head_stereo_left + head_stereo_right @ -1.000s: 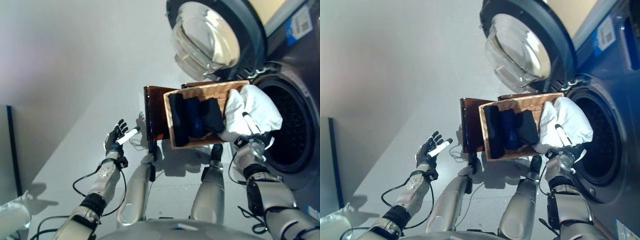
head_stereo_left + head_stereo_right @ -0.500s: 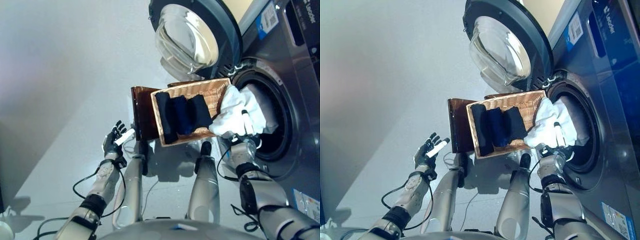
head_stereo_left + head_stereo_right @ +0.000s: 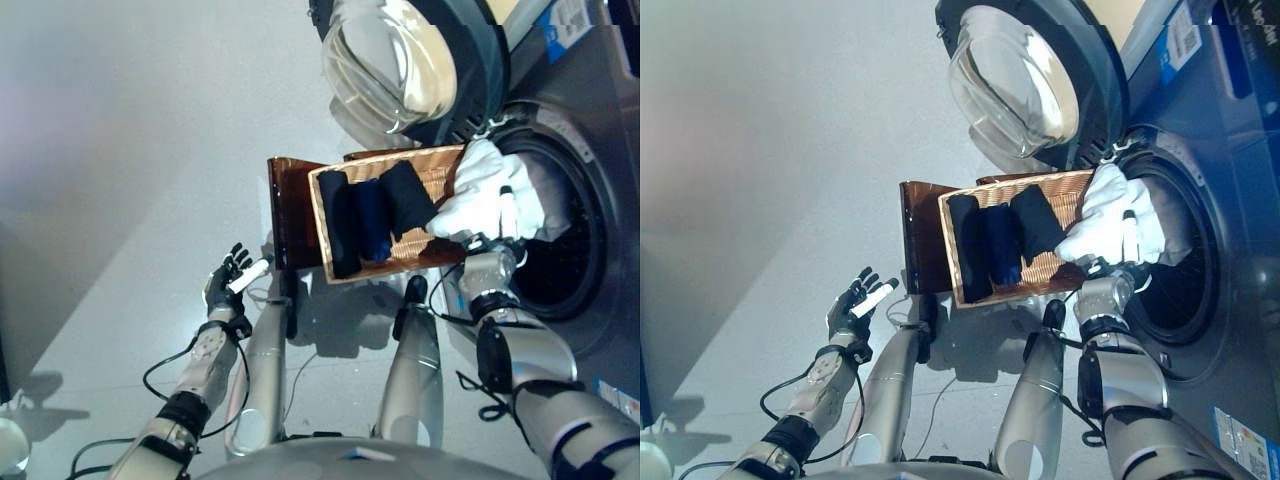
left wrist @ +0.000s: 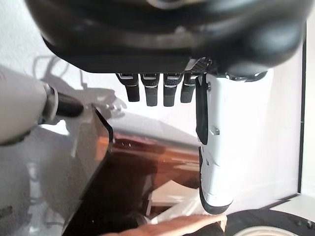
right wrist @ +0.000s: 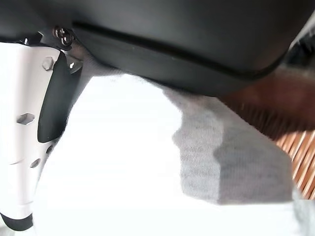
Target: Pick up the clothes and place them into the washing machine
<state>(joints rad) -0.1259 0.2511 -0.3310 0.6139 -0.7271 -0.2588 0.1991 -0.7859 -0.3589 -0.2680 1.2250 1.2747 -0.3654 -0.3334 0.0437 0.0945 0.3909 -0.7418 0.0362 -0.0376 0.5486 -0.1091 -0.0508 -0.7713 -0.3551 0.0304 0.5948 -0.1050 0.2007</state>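
Left eye view: right hand [image 3: 492,243] clutching white cloth [image 3: 482,195] at washer [image 3: 585,200] mouth, not yet inside; dark clothes [image 3: 372,218] left in wicker basket [image 3: 432,172].
Right eye view: left hand [image 3: 853,303] spread, empty.
Right wrist view: cloth soft, bunched.

Both eye views look steeply down from the head and share the wicker basket [image 3: 385,225] and washing machine [image 3: 1200,250] at the right. Each wrist view looks along its own hand from very close; the left one faces the brown stool [image 4: 123,187].
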